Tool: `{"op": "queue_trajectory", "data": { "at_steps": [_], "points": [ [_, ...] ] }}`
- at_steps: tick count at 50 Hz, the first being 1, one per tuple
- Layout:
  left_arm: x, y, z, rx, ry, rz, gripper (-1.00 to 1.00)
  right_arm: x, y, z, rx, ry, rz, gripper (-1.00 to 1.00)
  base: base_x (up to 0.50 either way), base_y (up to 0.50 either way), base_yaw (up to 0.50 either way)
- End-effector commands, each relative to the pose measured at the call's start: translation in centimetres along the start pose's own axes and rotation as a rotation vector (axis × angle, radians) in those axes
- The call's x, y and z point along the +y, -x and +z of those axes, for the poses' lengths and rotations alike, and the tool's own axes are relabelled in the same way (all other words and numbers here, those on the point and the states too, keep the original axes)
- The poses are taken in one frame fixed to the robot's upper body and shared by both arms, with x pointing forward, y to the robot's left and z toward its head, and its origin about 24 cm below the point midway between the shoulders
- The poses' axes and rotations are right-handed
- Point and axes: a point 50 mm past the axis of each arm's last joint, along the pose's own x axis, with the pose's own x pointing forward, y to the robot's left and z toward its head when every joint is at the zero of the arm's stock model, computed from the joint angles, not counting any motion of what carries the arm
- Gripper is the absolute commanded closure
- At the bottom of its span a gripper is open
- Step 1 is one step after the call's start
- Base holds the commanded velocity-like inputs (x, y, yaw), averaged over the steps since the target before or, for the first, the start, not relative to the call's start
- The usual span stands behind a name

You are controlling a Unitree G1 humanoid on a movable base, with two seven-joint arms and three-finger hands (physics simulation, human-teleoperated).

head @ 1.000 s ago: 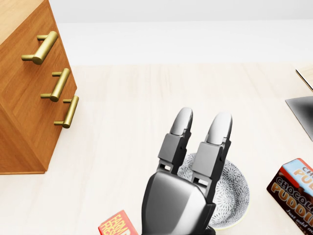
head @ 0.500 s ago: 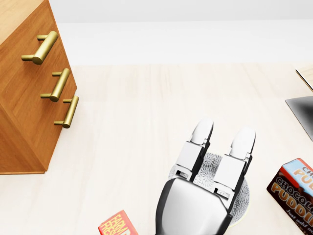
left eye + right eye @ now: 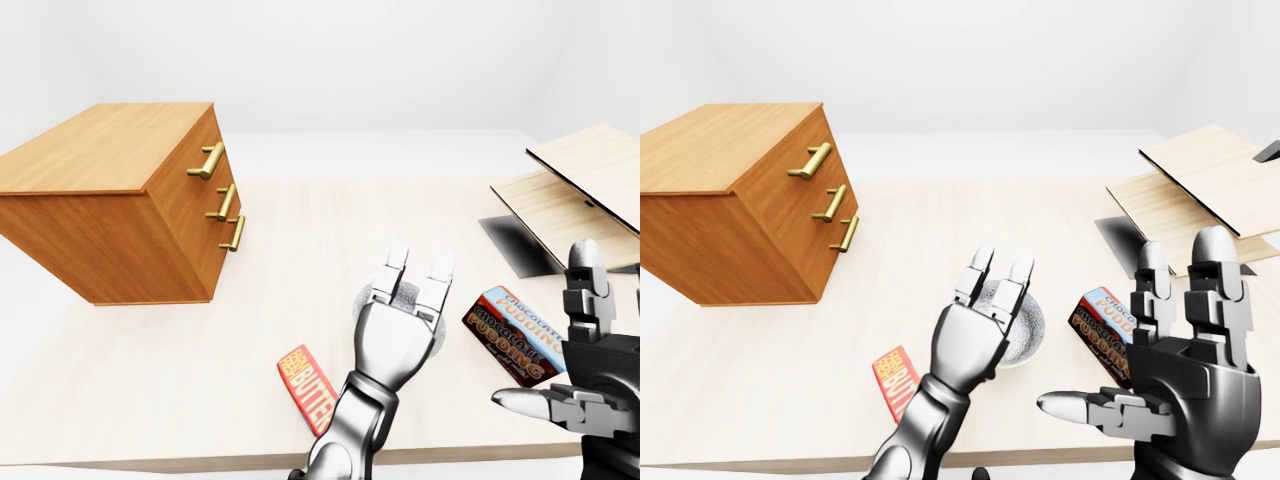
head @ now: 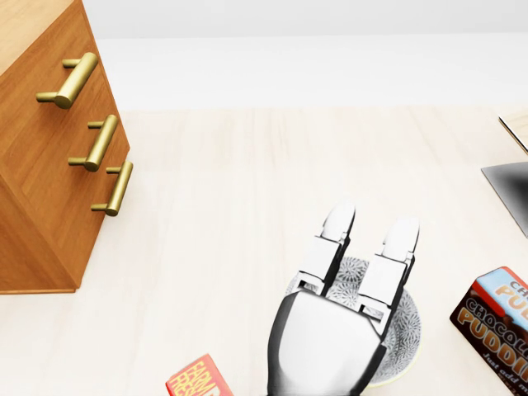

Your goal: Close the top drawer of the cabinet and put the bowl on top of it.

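Warm orange-brown wood cabinet with brass-gold handles; pale cream worktop; grey-speckled white bowl; red butter pack; brown-and-blue pudding box.

I see a pale wooden desk carrying a wooden cabinet at left, a patterned bowl, a red butter packet, and a chocolate pudding box.

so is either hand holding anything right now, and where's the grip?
Nothing is held. The left hand hovers with straight, open fingers over the bowl and grips no part of it. The right hand is open and empty.
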Motion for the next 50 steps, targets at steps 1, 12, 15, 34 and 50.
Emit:
{"op": "queue_trajectory", "data": {
  "at_steps": [1, 12, 15, 34, 50],
  "points": [
    [-1.3, -0.3, -0.6, 0.029, -0.007, -0.041, -1.0, -0.1, 0.0, 0.0, -0.004, -0.001, -0.001, -1.0, 0.0, 0.0, 0.0],
    [-2.2, -0.4, -0.9, 0.04, -0.017, -0.075, -1.0, -0.1, -0.1, -0.1, -0.001, -0.002, -0.004, -1.0, 0.0, 0.0, 0.0],
    [-2.8, -0.3, -1.1, 0.048, -0.016, -0.088, -1.0, 0.0, 0.0, -0.2, 0.006, -0.003, 0.0, -1.0, 0.0, 0.0, 0.0],
    [-4.5, -0.1, -1.7, 0.064, -0.045, -0.142, -1.0, -0.1, -0.2, -0.1, -0.001, -0.001, -0.001, -1.0, 0.0, 0.0, 0.0],
    [-5.0, -0.1, -2.0, 0.074, -0.055, -0.157, -1.0, -0.1, -0.1, 0.1, -0.007, -0.001, -0.002, -1.0, 0.0, 0.0, 0.0]
  ]
}}
